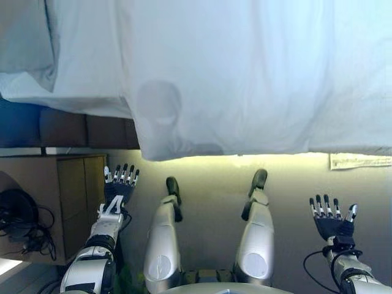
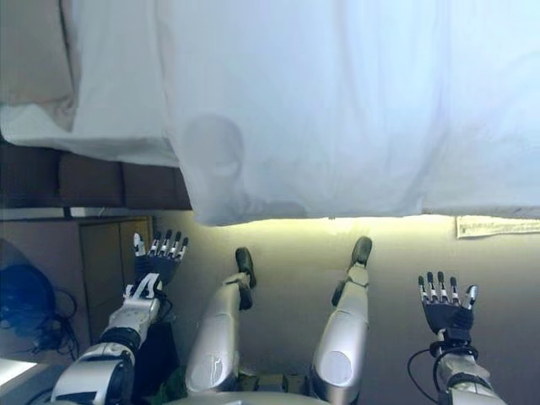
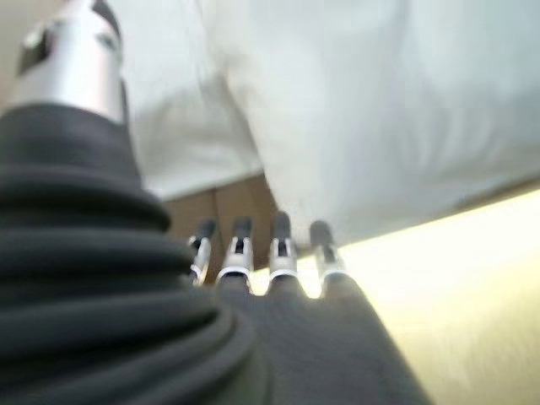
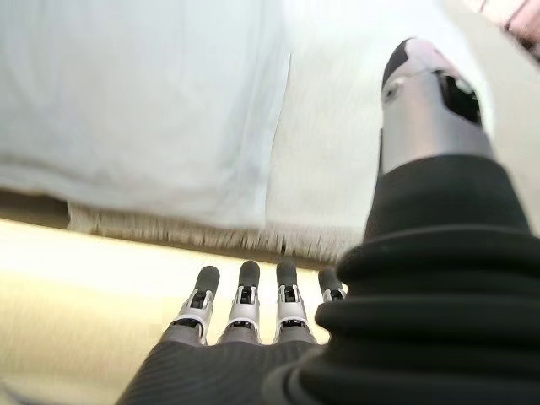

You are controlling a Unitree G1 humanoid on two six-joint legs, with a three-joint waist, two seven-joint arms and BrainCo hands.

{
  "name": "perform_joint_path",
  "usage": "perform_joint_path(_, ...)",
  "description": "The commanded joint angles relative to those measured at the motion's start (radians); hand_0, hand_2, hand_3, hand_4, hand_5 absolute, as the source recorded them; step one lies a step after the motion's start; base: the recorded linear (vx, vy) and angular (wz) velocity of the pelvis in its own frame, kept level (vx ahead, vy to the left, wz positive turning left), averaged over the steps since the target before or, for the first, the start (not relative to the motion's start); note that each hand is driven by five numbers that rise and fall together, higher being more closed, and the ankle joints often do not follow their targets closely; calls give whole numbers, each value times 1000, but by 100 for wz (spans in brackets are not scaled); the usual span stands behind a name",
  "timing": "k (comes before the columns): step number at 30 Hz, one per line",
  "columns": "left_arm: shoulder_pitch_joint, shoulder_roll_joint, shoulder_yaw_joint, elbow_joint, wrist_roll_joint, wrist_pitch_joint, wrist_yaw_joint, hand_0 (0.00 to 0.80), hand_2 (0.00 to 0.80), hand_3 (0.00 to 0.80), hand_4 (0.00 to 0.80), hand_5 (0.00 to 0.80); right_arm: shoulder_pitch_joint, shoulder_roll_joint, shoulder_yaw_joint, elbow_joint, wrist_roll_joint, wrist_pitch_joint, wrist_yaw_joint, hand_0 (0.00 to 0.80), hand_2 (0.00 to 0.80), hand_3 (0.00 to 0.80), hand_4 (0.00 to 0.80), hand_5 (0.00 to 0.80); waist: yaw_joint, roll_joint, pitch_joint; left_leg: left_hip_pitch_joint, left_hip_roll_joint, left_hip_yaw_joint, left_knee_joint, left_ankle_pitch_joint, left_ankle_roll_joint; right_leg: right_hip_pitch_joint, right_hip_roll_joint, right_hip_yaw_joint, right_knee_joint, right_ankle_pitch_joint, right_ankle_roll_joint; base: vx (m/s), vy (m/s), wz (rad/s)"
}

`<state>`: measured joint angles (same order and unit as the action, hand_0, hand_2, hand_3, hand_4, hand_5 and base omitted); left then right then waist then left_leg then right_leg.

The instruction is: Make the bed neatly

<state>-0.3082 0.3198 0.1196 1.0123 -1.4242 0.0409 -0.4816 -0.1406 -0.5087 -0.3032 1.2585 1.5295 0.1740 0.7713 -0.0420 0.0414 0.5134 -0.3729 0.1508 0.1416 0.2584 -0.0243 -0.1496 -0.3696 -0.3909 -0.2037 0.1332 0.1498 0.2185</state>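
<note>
White sheet [image 1: 245,73] drapes over bed edge; left hand [image 1: 118,188], right hand [image 1: 332,223] fingers straight, empty, below it.

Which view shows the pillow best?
The left eye view: the pillow lies at the bed's left end, partly cut by the picture's edge. The right eye view shows nearly the same. Neither wrist view shows it, only the white sheet.
</note>
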Motion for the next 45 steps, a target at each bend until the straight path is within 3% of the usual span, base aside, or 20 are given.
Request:
perform_joint_path(1, 60, 24, 32, -21, 117, -70, -9, 0, 0, 0, 0, 0, 69, 27, -13, -51, -117, -101, 54, 0, 0, 0, 0, 0, 6, -18, -100, 17, 79, 2, -106, 126, -27, 11, -46, 34, 33, 24, 36, 135, -171, 7)
perform_joint_path(8, 151, 30, 2, -163, 260, -138, 76, 0, 0, 0, 0, 0, 142, 98, 50, -250, -256, -267, -62, 0, 0, 0, 0, 0, 31, -35, -241, 182, 93, 11, -221, 147, -32, 184, -18, -21, -70, 33, 38, 134, -118, 7)
perform_joint_path(13, 224, 32, -18, -271, 468, -195, 140, 0, 0, 0, 0, 0, 242, 170, 106, -471, -343, -401, -188, 0, 0, 0, 0, 0, 45, -47, -332, 277, 89, 15, -289, 162, -25, 277, 1, -50, -97, 27, 39, 146, -109, 5)
perform_joint_path(18, 318, 11, -22, -415, 548, -158, 158, 0, 0, 0, 0, 0, 311, 242, 132, -690, -360, -412, -295, 0, 0, 0, 0, 0, 62, -56, -406, 341, 95, 4, -280, 145, -19, 346, 12, -67, -105, 14, 34, 151, -72, 5)
perform_joint_path(20, 338, 7, -34, -456, 562, -138, 190, 0, 0, 0, 0, 0, 311, 249, 154, -746, -475, -486, -386, 0, 0, 0, 0, 0, 67, -55, -422, 368, 100, 3, -279, 140, -15, 371, 16, -65, -100, 1, 32, 104, -27, 5)
perform_joint_path(21, 347, 5, -37, -490, 569, -119, 218, 0, 0, 0, 0, 0, 309, 247, 172, -797, -546, -485, -429, 0, 0, 0, 0, 0, 72, -55, -431, 381, 102, 0, -282, 139, -12, 385, 19, -65, -95, -8, 30, 68, -16, 2)
perform_joint_path(24, 352, 4, -47, -540, 594, -104, 269, 0, 0, 0, 0, 0, 315, 251, 235, -879, -619, -387, -421, 0, 0, 0, 0, 0, 82, -57, -443, 405, 105, -10, -291, 141, -9, 412, 24, -71, -89, -21, 25, 47, -20, 3)
perform_joint_path(28, 350, -11, -68, -585, 556, -84, 288, 0, 0, 0, 0, 0, 308, 250, 314, -906, -616, -329, -402, 0, 0, 0, 0, 0, 99, -65, -456, 421, 109, -22, -301, 147, -11, 437, 29, -85, -87, -34, 21, 34, -21, 7)
perform_joint_path(32, 346, -6, -127, -630, 665, -82, 299, 0, 0, 0, 0, 0, 286, 251, 369, -910, -582, -368, -467, 0, 0, 0, 0, 0, 115, -68, -461, 420, 106, -36, -293, 145, -11, 447, 29, -89, -87, -32, 19, 19, -13, 10)
perform_joint_path(34, 347, 1, -150, -663, 625, -52, 269, 0, 0, 0, 0, 0, 284, 255, 380, -925, -560, -398, -484, 0, 0, 0, 0, 0, 121, -66, -462, 417, 105, -37, -290, 146, -11, 451, 27, -91, -89, -29, 20, 5, 5, 8)
perform_joint_path(37, 359, -10, -135, -687, 509, -3, 237, 0, 0, 0, 0, 0, 295, 261, 393, -912, -594, -370, -480, 0, 0, 0, 0, 0, 123, -62, -466, 419, 101, -34, -292, 143, -9, 457, 21, -95, -94, -28, 20, 10, 36, 3)
perform_joint_path(41, 369, 12, -162, -715, 573, -10, 252, 0, 0, 0, 0, 0, 311, 244, 426, -913, -541, -322, -444, 0, 0, 0, 0, 0, 127, -63, -465, 413, 97, -35, -285, 139, -8, 453, 17, -96, -94, -24, 22, 1, 9, 0)
perform_joint_path(45, 384, 26, -171, -724, 567, 5, 219, 0, 0, 0, 0, 0, 334, 240, 446, -918, -508, -334, -427, 0, 0, 0, 0, 0, 128, -65, -472, 415, 99, -30, -291, 140, -10, 457, 20, -99, -104, -21, 24, 0, 0, 0)
